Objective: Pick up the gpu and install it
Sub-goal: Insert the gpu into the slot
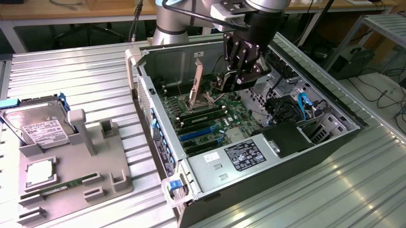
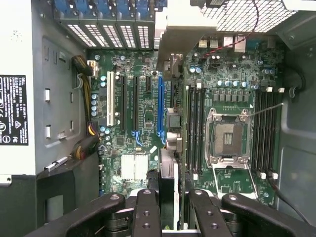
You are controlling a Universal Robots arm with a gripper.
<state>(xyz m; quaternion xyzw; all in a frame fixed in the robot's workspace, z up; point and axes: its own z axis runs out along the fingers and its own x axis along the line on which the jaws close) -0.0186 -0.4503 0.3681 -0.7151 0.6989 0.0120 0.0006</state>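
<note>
The table (image 1: pixel 76 61) was gray ribbed metal, and an open computer case (image 1: pixel 330 137) lay on it. Off to the exterior view's left sat a gray holder (image 1: pixel 76 185) with a silver hard drive (image 1: pixel 38 124) standing in it.

My tool (image 1: pixel 243 71) hung inside the case, above the green board (image 2: pixel 143 98). Its fingers (image 2: pixel 148 210) were pinching the gpu (image 2: pixel 169 182), which I saw edge-on between them, thin and dark. The card's far end was near the long blue slot (image 2: pixel 159 106), but I could not tell if it touched.

I judged that picking up was done and I was in the putting-in step. The next move called for lining the card's edge straight over the slot and pushing down evenly, without tilting.
</note>
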